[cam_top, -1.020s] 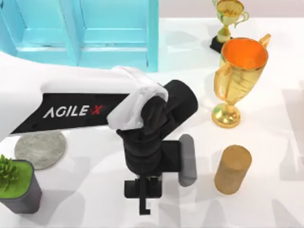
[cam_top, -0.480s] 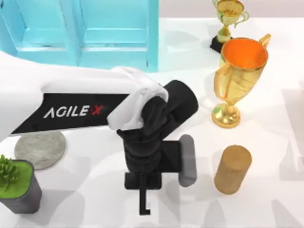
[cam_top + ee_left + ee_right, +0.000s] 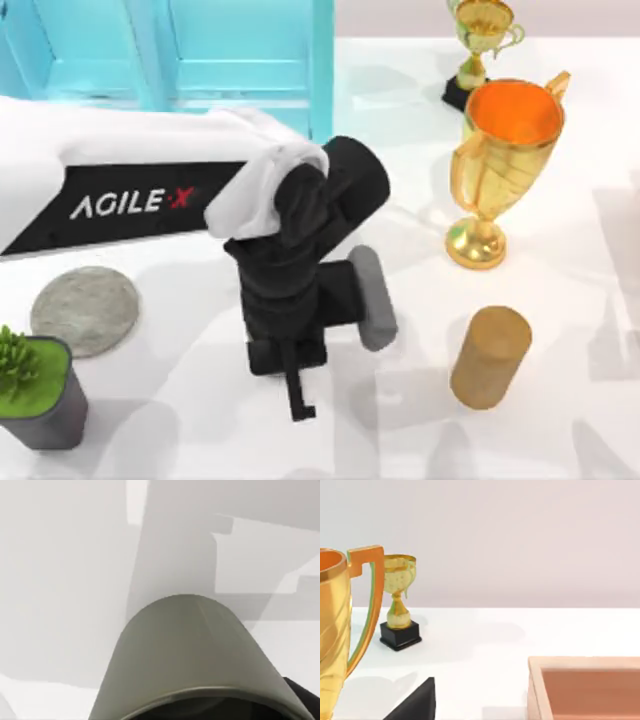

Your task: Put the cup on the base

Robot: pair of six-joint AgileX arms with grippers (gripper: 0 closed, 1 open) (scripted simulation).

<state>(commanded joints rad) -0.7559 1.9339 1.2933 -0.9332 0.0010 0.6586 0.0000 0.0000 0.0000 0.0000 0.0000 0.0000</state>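
Left arm (image 3: 150, 200): reaching in from the left side across the white table (image 3: 580, 420) to its middle, wrist turned downward.

Left gripper (image 3: 299, 392): above the middle of the table, toward the near edge, well to the right of the base. Pinching the cup; in the left wrist view, one dark finger (image 3: 300, 695) against the cup's side near its rim.

Cup (image 3: 190, 650): olive-grey, handleless, in the left gripper, directly in front of the left wrist camera, with its outer wall and part of the dark inside visible. Bare table surface beyond it. Not on the base.

Base (image 3: 85, 310): flat grey stone-like disc lying on the table near the left edge, below the arm's black panel and just beside the plant pot. Nothing resting on it.

Plant pot (image 3: 40, 400): dark grey, green plant, at the near left corner.

Tan cylinder (image 3: 490, 357): upright, right of the left gripper, apart from it.

Large gold trophy (image 3: 505, 165): orange inside, behind the tan cylinder.

Small gold trophy (image 3: 482, 45): on a black foot, farther back.

Blue cabinet (image 3: 200, 60): along the far left edge.

Right wrist view: both trophies and a corner of a wooden tray (image 3: 585, 685).
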